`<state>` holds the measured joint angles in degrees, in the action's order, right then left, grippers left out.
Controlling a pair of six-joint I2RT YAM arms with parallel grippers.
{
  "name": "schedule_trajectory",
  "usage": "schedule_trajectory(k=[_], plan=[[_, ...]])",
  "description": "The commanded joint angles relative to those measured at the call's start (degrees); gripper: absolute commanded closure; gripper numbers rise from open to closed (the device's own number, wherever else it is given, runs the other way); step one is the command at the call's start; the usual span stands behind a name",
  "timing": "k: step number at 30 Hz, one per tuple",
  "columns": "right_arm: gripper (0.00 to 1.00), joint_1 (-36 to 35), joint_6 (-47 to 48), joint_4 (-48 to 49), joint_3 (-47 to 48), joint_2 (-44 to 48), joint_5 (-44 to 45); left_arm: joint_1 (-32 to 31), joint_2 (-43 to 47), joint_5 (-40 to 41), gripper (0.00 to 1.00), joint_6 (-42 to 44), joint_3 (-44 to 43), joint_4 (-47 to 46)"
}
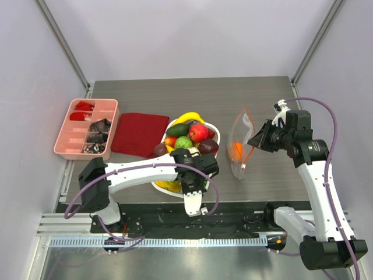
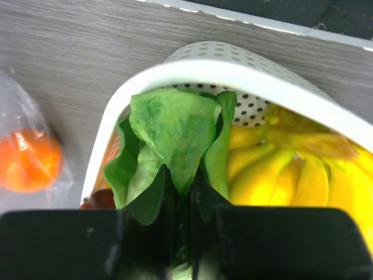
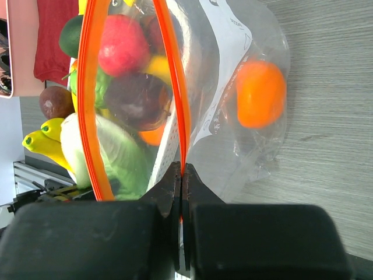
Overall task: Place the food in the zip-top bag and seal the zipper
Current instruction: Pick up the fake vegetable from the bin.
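Left gripper (image 2: 180, 189): fingers closed on a leaf of the pale-green cabbage (image 2: 175, 128); the cabbage sits at the near side of the white basket (image 2: 233, 73), overlapping its rim in the wrist view; whether it is lifted clear of the other contents cannot be told. Yellow bananas (image 2: 274, 175) lie in the basket directly beside the cabbage; a red apple (image 1: 198, 132) and dark purple pieces sit further back in the same basket.

Right gripper (image 3: 182, 178): fingers pinched together on one strip of the red-orange zipper (image 3: 178, 99); the two strips stand apart, so the mouth is unsealed.

The zip-top bag (image 3: 262, 35) rests on the grey table (image 1: 175, 93), just to the right of the basket and apart from it; a white label (image 3: 224, 52) shows on its wall. One orange (image 3: 260, 93) lies inside the bag.

Left of the basket lies a dark red cloth (image 1: 140, 134); beyond it stands a pink compartment tray (image 1: 64, 137) holding small items.
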<state>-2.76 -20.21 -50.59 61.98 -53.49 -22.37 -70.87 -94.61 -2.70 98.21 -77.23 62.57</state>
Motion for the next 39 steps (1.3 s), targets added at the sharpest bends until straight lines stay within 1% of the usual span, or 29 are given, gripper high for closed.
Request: schedule_trajectory(k=[1,3,6,11,15,19,20,21,22,26,28,29,30,31,32,33,34,35,36,37,38,39], plan=[[0.99,0.3,0.69,1.28,0.43,1.29,-0.39,-0.58,4.95,-1.17,0.96,1.19,-4.33,6.6],[0.99,0.3,0.61,1.37,0.34,1.2,-0.57,-0.58,5.75,-1.52,1.0,1.45,-5.73,7.83],[0.99,0.3,0.52,1.37,0.69,1.11,-0.92,-0.58,6.89,-2.66,1.0,1.02,-8.62,10.99],[0.99,0.3,-0.27,2.25,0.87,1.03,-1.45,-0.58,7.68,-7.05,1.0,-0.48,-14.08,16.17],[0.99,0.3,-1.15,3.04,0.95,0.94,-2.59,-0.5,8.04,-8.55,1.0,-3.19,-17.24,17.94],[0.99,0.3,-2.64,4.7,0.95,1.02,-4.52,0.38,6.11,-12.41,1.0,-10.57,-24.27,20.92],[0.99,0.3,-3.08,5.23,0.78,0.94,-6.18,0.82,5.67,-14.68,1.0,-13.72,-27.76,21.54],[0.99,0.3,-4.3,5.76,0.69,1.02,-7.24,1.34,4.88,-15.92,1.0,-15.4,-29.1,21.55],[0.99,0.3,-4.92,6.89,0.78,1.11,-8.03,2.83,4.61,-17.24,1.0,-16.9,-32.16,21.37],[0.99,0.39,-9.67,9.62,0.87,1.2,-11.55,7.31,3.47,-23.74,1.0,-26.99,-37.62,19.35],[0.99,0.3,-12.65,11.03,0.78,1.2,-12.95,8.81,4.08,-26.65,1.0,-32.62,-37.64,14.27],[0.99,0.3,-13.53,11.47,0.26,1.2,-13.48,11.17,4.52,-27.96,1.0,-38.65,-36.51,11.38],[0.99,0.3,-14.85,12.17,-0.1,1.37,-13.92,12.41,5.91,-31.02,1.0,-41.41,-35.89,6.3],[0.99,0.3,-15.12,12.61,-0.62,1.46,-14.02,13.9,6.62,-32.27,1.0,-44.83,-34.67,1.99],[0.99,0.3,-15.47,13.14,-2.28,1.64,-14.02,16.35,7.41,-33.33,1.0,-49.48,-33.44,-1.88],[0.99,0.3,-15.65,13.58,-3.17,1.73,-13.23,17.6,8.29,-34.73,1.0,-58.05,-30.55,-6.1],[0.99,0.39,-15.57,13.67,-4.22,1.73,-12.79,18.48,9.87,-34.74,1.0,-63.79,-29.04,-16.41],[0.99,0.3,-15.39,13.85,-6.23,1.73,-12.26,20.14,10.75,-34.05,1.0,-68.98,-27.46,-21.56],[0.99,0.3,-15.04,13.85,-7.21,1.81,-11.48,20.77,11.28,-33.52,1.0,-78.78,-24.4,-27.09],[0.99,0.3,-14.25,13.85,-8.09,1.64,-9.55,21.03,11.9,-31.08,1.0,-83.05,-23.33,-35.41],[0.99,0.3,-13.81,13.5,-9.4,1.73,-8.75,21.21,12.08,-28.53,1.0,-87.19,-22.18,-39.84],[0.99,0.3,-13.72,13.32,-9.94,1.9,-7.96,21.56,12.08,-26.76,1.0,-95.41,-20.78,-43.63]])
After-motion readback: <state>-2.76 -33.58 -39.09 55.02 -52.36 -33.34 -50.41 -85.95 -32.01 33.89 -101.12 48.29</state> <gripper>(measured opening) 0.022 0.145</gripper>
